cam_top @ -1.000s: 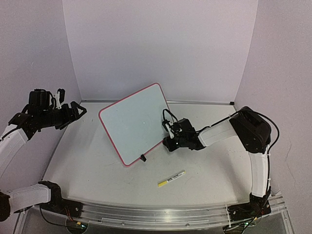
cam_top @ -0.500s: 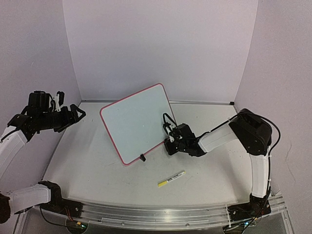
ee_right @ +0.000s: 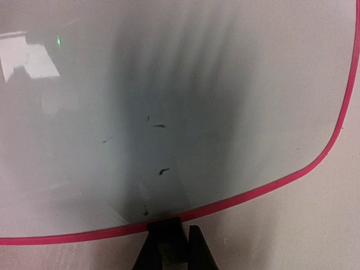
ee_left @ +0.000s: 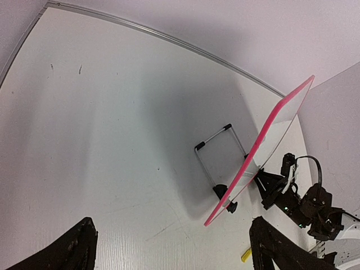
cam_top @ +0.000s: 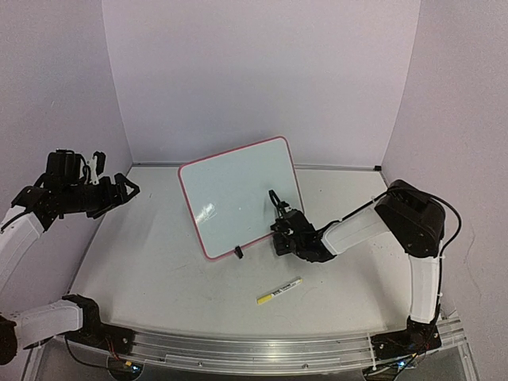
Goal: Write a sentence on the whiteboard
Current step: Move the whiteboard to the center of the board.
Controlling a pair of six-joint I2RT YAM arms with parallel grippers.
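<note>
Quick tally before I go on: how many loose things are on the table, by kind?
red-framed rectangular whiteboard: 1
yellow-and-white marker pen: 1
Total: 2

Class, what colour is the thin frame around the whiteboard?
The whiteboard's frame is pinkish red, clearest in the right wrist view.

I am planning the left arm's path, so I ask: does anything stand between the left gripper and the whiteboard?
Nothing visible does. The left gripper hovers open to the left of the whiteboard, with only bare table between them. The marker lies nearer, off that line.
</note>
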